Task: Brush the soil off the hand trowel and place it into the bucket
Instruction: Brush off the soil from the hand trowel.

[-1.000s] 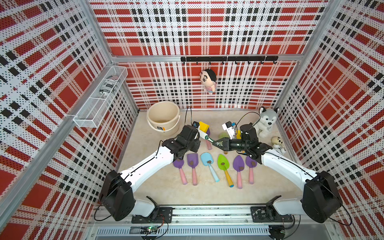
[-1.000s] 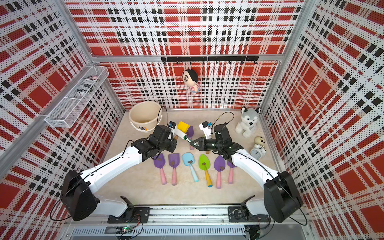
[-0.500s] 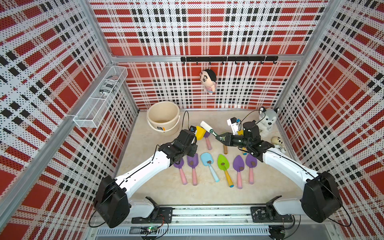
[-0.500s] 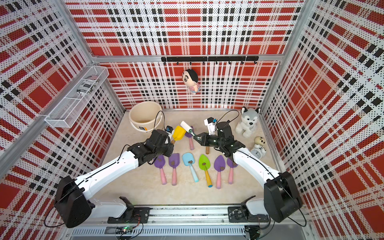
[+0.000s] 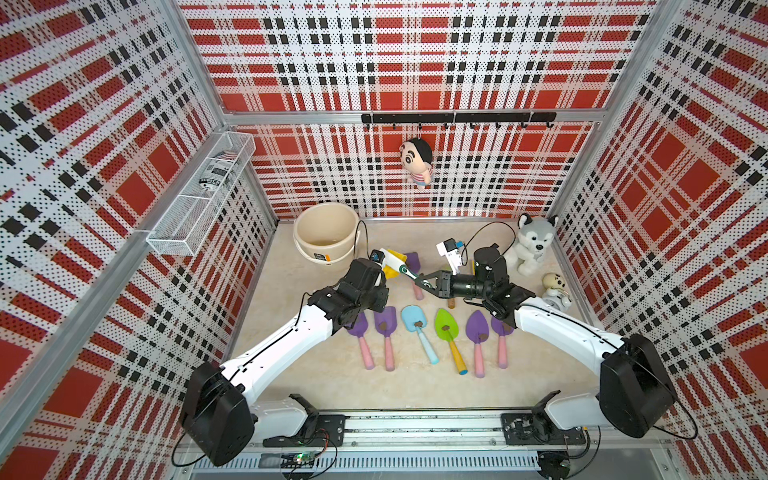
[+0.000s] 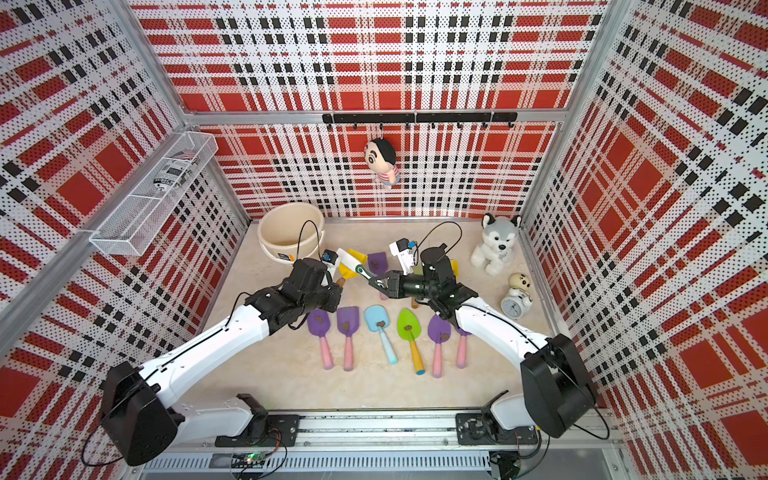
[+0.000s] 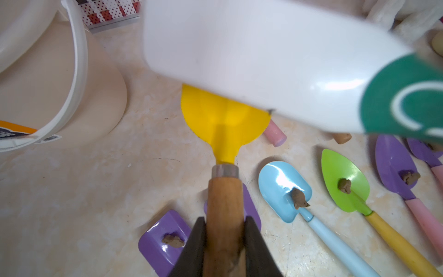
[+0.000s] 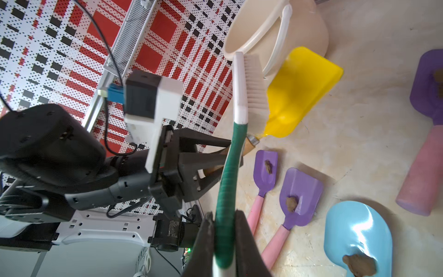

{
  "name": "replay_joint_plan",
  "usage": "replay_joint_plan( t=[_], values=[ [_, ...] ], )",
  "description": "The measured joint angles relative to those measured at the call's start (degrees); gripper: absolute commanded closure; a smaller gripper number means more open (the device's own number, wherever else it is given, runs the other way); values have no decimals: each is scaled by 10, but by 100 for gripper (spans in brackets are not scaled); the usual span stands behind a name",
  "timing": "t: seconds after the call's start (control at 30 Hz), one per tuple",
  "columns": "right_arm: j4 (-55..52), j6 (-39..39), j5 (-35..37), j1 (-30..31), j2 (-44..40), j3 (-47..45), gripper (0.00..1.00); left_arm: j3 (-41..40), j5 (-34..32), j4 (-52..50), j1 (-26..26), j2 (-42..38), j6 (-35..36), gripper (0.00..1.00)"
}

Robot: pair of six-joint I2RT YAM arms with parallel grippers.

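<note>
My left gripper (image 7: 225,220) is shut on the wooden handle (image 7: 224,199) of a yellow hand trowel (image 7: 223,120), held well above the floor beside the cream bucket (image 5: 320,249). The right gripper (image 8: 224,215) is shut on the green handle of a white brush (image 8: 255,84), whose bristles lie against the yellow blade (image 8: 302,91). Both top views show the brush head (image 5: 392,262) over the trowel (image 6: 347,270), between my left gripper (image 5: 376,282) and right gripper (image 5: 422,282). No soil shows on the blade's visible faces. The bucket (image 6: 266,245) stands upright and looks empty.
Several trowels lie in a row near the front, each with a soil lump: purple (image 5: 384,322), blue (image 5: 413,320), green (image 5: 446,326). Another purple trowel (image 5: 413,262) lies behind the brush. A husky plush (image 5: 534,247) and a small clock figure (image 5: 555,289) stand at the right wall.
The brush has swung left and now lies over the yellow blade. My left gripper has drawn the trowel slightly toward the front. Both grips are unchanged.
</note>
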Motion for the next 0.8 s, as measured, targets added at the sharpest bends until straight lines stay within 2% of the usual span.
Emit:
replay_joint_plan(
  t=[0.23,0.53,0.7,0.8],
  values=[
    [-2,5,15,-12,5,-5,100,-2,5,5,4,-11,-1,100],
    [-7,-1,37,-76,-18,-10,100,-12,31,4,24,-47,-1,100],
    [-34,-75,99,-86,-55,-10,100,-4,50,-12,45,-65,-1,100],
    [-38,-155,175,-74,-73,-15,100,20,93,-39,76,-66,-7,100]
  ],
)
